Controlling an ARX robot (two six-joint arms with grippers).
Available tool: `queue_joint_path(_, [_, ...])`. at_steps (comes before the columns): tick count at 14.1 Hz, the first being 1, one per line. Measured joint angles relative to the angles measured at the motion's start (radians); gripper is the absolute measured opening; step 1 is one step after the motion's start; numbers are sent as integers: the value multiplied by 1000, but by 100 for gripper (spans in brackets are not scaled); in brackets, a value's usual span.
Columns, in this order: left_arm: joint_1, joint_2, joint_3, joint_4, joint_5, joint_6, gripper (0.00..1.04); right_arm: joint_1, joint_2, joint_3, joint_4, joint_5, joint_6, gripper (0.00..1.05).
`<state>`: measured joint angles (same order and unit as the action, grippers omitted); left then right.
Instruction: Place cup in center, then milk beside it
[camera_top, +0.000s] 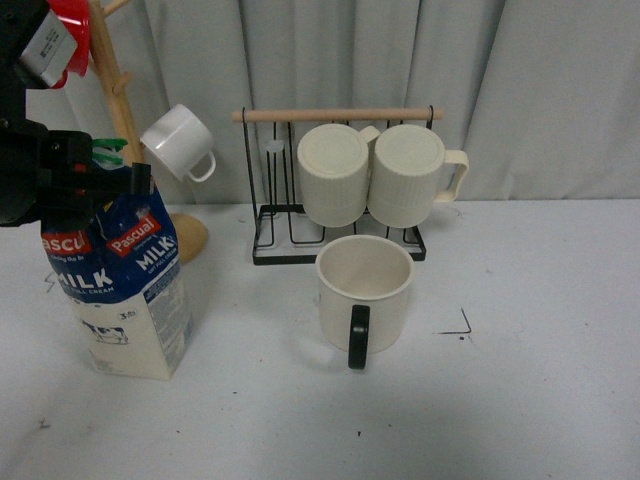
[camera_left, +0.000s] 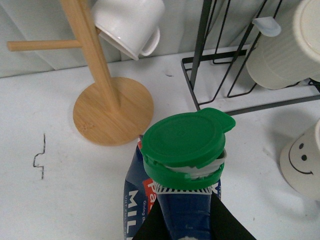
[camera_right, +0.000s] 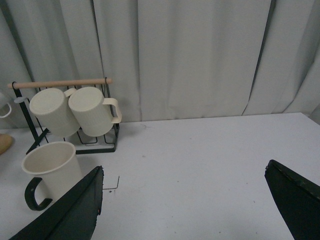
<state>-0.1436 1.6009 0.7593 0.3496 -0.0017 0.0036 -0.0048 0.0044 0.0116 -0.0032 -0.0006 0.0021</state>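
Left wrist view showed my left gripper (camera_left: 186, 217) clamped on the milk (camera_left: 132, 200) at its top fold, the cup (camera_left: 302, 165) near beside it, and I feared that thin pinch slipping mid-carry and toppling both.

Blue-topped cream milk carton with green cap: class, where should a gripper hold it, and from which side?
The blue-topped cream milk carton is best pinched at its narrow gable ridge below the green cap, from above; its body looks wide. The left gripper grips there.
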Motion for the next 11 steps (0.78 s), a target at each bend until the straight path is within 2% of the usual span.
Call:
queue_joint_path(7, [-149,26,123,-25,-69,-51,4,0,0,0,0,0,0,98])
queue_joint_path(11, [-191,117,146,-2,-122,-89,4,0,0,0,0,0,0,98])
